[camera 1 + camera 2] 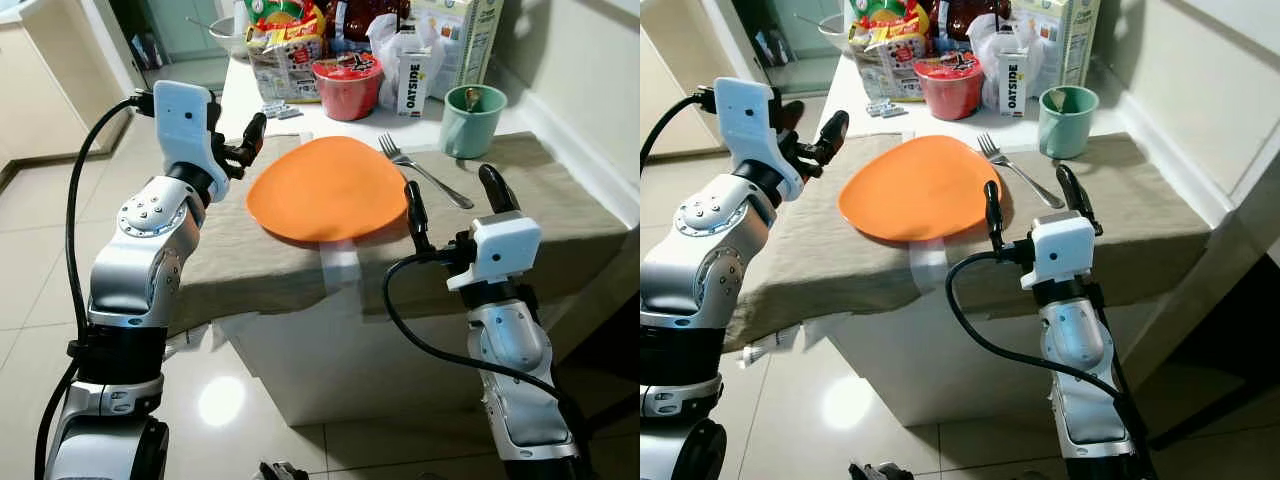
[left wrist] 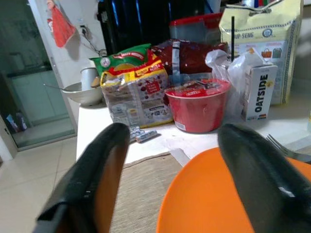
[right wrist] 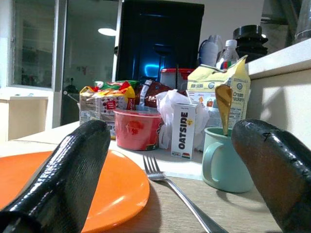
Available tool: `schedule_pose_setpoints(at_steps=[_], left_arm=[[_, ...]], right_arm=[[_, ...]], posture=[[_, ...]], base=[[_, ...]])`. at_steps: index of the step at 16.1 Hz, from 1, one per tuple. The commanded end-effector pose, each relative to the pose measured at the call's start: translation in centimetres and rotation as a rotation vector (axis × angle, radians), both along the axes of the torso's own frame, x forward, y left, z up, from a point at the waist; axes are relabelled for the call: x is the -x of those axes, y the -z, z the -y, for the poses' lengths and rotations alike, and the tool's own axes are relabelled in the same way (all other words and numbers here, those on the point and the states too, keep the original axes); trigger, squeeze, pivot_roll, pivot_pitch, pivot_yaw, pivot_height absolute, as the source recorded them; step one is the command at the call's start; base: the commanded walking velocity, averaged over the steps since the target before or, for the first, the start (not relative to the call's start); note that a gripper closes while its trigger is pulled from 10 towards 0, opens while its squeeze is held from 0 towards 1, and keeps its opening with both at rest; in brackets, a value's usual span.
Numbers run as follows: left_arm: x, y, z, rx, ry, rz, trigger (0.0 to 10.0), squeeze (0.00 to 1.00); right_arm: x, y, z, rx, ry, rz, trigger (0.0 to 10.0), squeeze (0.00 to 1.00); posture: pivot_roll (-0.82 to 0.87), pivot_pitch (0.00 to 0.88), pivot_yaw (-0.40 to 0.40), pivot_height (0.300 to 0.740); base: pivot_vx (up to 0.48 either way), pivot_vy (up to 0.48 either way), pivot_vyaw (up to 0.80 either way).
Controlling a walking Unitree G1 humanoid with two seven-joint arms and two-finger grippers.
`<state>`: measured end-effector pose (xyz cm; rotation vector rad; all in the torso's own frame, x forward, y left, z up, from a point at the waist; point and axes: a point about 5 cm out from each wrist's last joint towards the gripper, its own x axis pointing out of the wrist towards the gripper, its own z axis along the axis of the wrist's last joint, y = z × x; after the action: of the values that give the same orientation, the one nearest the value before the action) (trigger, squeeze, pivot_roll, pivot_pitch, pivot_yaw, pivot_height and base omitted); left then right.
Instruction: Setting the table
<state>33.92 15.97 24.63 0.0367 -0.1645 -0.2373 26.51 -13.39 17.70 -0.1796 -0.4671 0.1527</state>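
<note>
A: Quick count, what's on the table (image 1: 560, 215)?
B: 1 orange plate (image 1: 328, 190), on the beige cloth (image 1: 225, 250) near the front edge. 1 fork (image 1: 422, 170) just right of it, tines pointing to the back, handle toward the robot. 1 green mug (image 1: 473, 121) behind the fork's right side, w/ something stuck inside, can't tell what.

A: Fork touching the plate?
B: Looks just beside, not on it. Mug stands apart from both.

A: And the clutter at the back?
B: 1 red bowl (image 1: 347, 85) w/ a lid, 1 small Oatside carton (image 1: 413, 78) right of it, 1 white plastic bag (image 1: 385, 40) behind the carton, 1 tall paper bag (image 2: 266, 34) furthest right, a few snack packs (image 1: 283, 45) on the left. Exact no. of packs, can't tell. All on the bare white top past the cloth.

A: Grippers?
B: 2, both empty. Left gripper (image 1: 248, 143) hovers at the plate's left rim, fingers spread apart, nothing between them. Right gripper (image 1: 455, 205) sits at the table's front edge, right of the plate & short of the fork handle, fingers also spread wide, pointing up.

A: Either one touching anything?
B: Left: well above the rim, not touching it. Right: free of fork & plate.
</note>
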Motion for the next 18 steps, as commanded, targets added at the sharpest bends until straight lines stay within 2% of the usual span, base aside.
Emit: schedule_pose_setpoints(at_steps=[1,8,9,10,16,18], left_arm=[[0.2,-0.1,-0.6,0.002,-0.017,0.009,10.0,1.0],[0.3,-0.1,0.0,-0.037,0.021,0.01,10.0,1.0],[0.4,-0.5,0.2,-0.022,0.036,0.039,4.3,0.78],[0.5,-0.7,0.4,-0.016,0.067,0.042,0.0,0.0],[0.8,0.3,0.3,-0.084,0.044,0.03,0.0,0.0],[0.9,0.5,0.3,-0.072,0.047,0.024,0.0,0.0]], right_arm=[[-0.1,0.1,-0.2,-0.006,-0.001,-0.007,10.0,0.0],[0.0,0.1,-0.4,-0.004,-0.01,0.001,10.0,0.0],[0.0,0.1,-0.5,-0.005,-0.01,0.0,10.0,0.0],[0.0,0.1,-0.5,-0.006,-0.01,0.0,10.0,0.0],[0.2,0.1,-0.4,-0.001,-0.011,-0.001,10.0,0.0],[0.2,0.2,-0.4,0.002,-0.014,-0.002,10.0,0.0]], posture=[[-0.11,0.0,0.107,0.74],[-0.11,0.0,0.11,0.74],[-0.11,0.0,0.112,0.74],[-0.11,0.0,0.113,0.74],[-0.12,0.0,0.111,0.74],[-0.12,0.0,0.11,0.74]], base=[[0.0,0.0,0.0],[0.0,0.0,0.0],[0.0,0.0,0.0],[0.0,0.0,0.0],[0.0,0.0,0.0],[0.0,0.0,0.0]])
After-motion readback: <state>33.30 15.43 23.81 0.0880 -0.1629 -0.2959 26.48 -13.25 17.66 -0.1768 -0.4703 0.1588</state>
